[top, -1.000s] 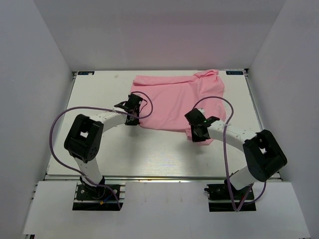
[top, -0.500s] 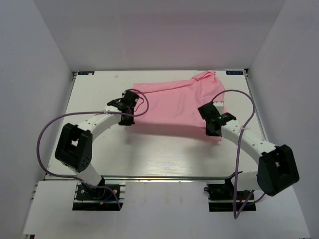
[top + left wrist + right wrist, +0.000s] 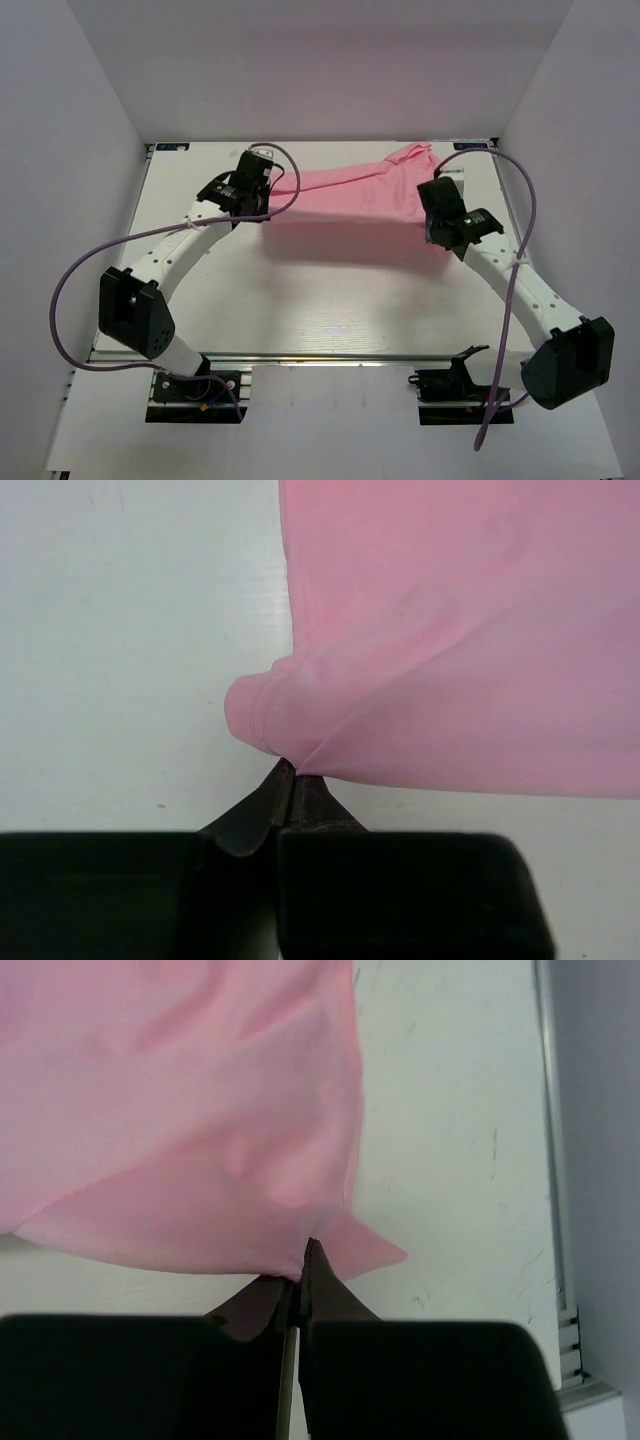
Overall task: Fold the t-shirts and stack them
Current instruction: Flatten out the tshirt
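Left hand point(image 3: 290, 777) pinched shut on t-shirt point(image 3: 350, 193) edge | right hand point(image 3: 303, 1257) likewise (cloth taut between)

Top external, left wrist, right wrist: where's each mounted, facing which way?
Top external: above and behind the bases, facing down on the table; both arms whole.
Left wrist: on the left arm, looking along the left gripper, shut on a corner of the t-shirt.
Right wrist: likewise, right gripper shut on another corner.
Shared: all show t-shirt and table.

The plain light-pink t-shirt point(image 3: 350, 192) stretches as a wrinkled band across the upper middle of the top view, its near edge lifted, casting shadow below.
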{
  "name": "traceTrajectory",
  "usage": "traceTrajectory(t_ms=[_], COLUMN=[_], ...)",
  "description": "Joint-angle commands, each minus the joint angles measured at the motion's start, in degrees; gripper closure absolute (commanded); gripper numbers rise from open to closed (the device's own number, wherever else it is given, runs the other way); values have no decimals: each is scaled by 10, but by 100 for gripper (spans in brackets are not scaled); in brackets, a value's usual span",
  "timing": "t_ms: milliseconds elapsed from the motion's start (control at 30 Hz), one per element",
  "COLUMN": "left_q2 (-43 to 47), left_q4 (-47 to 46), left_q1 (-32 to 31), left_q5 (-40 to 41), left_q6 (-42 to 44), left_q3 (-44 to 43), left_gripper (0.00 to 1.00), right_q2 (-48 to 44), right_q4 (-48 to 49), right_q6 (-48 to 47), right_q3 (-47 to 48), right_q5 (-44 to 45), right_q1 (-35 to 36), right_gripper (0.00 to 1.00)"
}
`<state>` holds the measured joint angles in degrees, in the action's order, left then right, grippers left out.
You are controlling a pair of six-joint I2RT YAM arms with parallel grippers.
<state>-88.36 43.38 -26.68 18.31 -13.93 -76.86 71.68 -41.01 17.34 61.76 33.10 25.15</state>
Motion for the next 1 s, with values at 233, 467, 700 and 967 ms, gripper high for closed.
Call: traceTrajectory(t_ms=[233,467,700,967], left_q2=[121,176,233,306], left_q4=[-101,-127,-128,-134], left_q1=[0,0,0,7], left_q5=[8,-20,-62,-173], left_q6=[115,183,222,233], left_q3=[-123,-230,-290,-302], left_gripper=[100,100,100,100], right_q2=[-74,-119,-152,-226], right_q4=[75,100,28,30], right_q6=[-191,-318,-482,-548], right_q3=[220,344,445,472], right_q5=[10,-99,-266,-420], right_q1=[-8,-6,-5,-6], right_gripper=[100,100,100,100])
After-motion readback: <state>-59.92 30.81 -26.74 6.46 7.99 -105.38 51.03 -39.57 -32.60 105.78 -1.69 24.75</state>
